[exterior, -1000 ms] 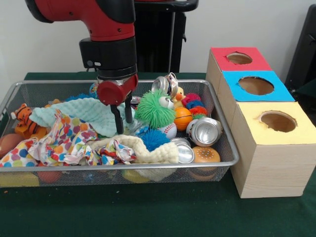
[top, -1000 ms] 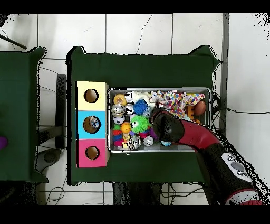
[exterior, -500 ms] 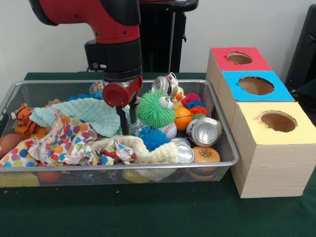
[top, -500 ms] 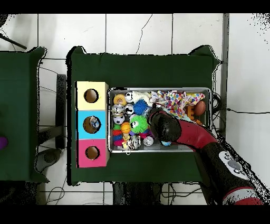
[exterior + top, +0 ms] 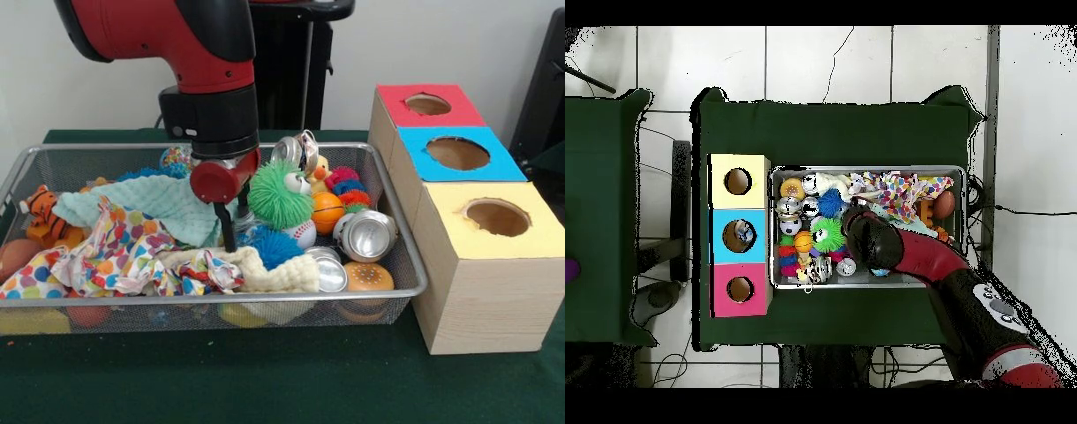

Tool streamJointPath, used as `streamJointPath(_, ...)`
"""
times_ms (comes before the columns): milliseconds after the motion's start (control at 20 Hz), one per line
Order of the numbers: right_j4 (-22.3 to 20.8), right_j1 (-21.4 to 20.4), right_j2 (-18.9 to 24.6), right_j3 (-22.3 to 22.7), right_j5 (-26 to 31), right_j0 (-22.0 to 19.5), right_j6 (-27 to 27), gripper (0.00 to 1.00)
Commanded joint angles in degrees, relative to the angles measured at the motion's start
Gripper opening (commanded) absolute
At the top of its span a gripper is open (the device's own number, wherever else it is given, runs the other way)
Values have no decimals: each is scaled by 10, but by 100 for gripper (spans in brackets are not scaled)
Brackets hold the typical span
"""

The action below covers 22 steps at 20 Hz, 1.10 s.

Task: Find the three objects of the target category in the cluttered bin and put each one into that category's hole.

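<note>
Green cloth covers the table (image 5: 265,380), which stands on a pale tiled floor (image 5: 815,60) in the overhead view. Across the table's top the big red and black arm (image 5: 190,53) comes down over a wire basket (image 5: 402,265) packed with toys and cloths. Beside the basket stands a row of three wooden boxes, each with a round hole in its top: a red box (image 5: 397,110), a blue box (image 5: 494,163) and a yellow box (image 5: 530,243); the yellow one is touching or almost touching the basket's corner.

Inside the basket a mint green cloth (image 5: 154,199) lies across the back, a spotted cloth (image 5: 106,252) covers the front left, and a cream cloth (image 5: 274,276) is bunched at the front. A fuzzy green ball with eyes (image 5: 275,196) sits in the middle, with a blue spiky ball (image 5: 275,247) just in front of it. Silver cans (image 5: 366,234) lie at the basket's box end, one more (image 5: 296,150) at the back rim. An orange ball (image 5: 327,210), a baseball (image 5: 303,233), a toy burger (image 5: 368,276) and a toy tiger (image 5: 42,212) fill other gaps.

The gripper (image 5: 231,231) points down into the pile between the mint cloth and the fuzzy green ball, its tips at the cream cloth's edge. Only one dark finger shows clearly, so how wide the gripper stands and whether it holds anything cannot be told.
</note>
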Motion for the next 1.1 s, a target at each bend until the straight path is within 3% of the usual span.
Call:
streamJointPath(50,-27,58,13,4,-50,-16,146,100)
streamJointPath(700,-14,76,5,-1,-63,-13,149,100)
streamJointPath(750,-11,77,4,-1,-62,-13,151,0)
streamJointPath(1100,-15,77,10,3,-62,-24,147,0)
